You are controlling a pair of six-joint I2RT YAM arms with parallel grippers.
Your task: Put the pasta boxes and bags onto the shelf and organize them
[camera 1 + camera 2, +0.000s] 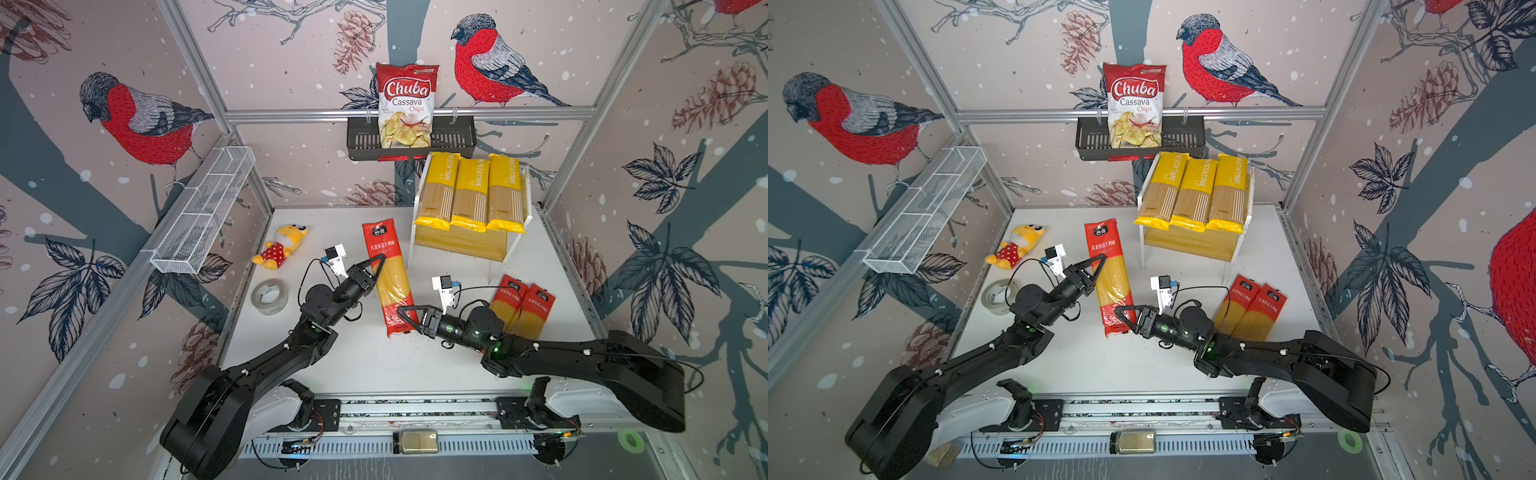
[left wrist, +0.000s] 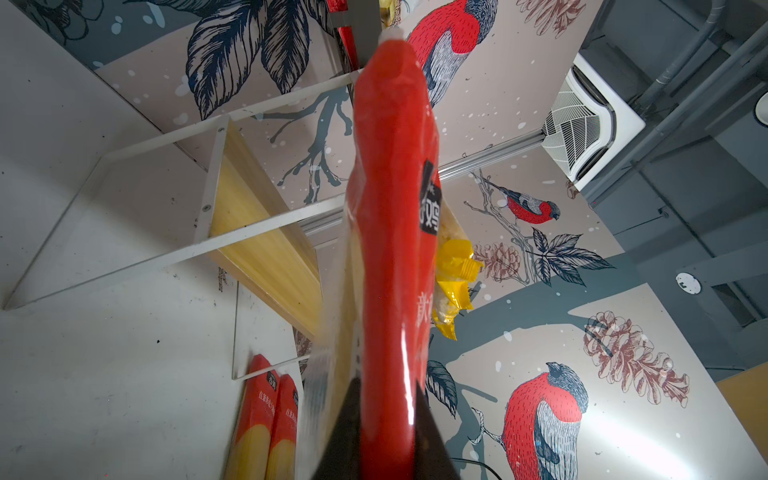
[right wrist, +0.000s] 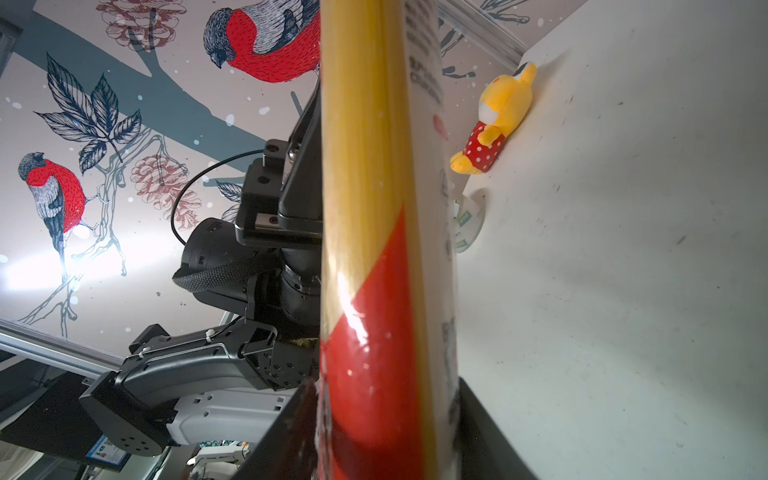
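I had the white desk (image 1: 357, 365) to work over. At its back right stood the shelf (image 1: 461, 244), stepped so that the upper board sat behind and above a lower wooden board, which was bare. Across the upper board lay the three yellow packets (image 1: 471, 193), side by side with long edges touching. I judged that was the tidy row the job wanted, which left the lower board as the obvious home for the red ones. The red packet (image 1: 390, 270) I was handling sat left of the shelf, near the desk's middle, with its length running front to back. Both wrist views showed it edge-on, so I judged it was roughly flat, with a long edge towards each arm. I could not tell whether it was clear of the desk. Two more red packets (image 1: 523, 307) lay flat together on the desk, just in front of the shelf's right side and apart from either arm. The left fingers (image 2: 430, 449) were pinching the red packet on its far half. The right fingers (image 3: 291, 449) had its red near end between them and were still closing on both faces. Two grips on something so long and limp made sense to me, as they should stop it sagging on the way to the lower board.
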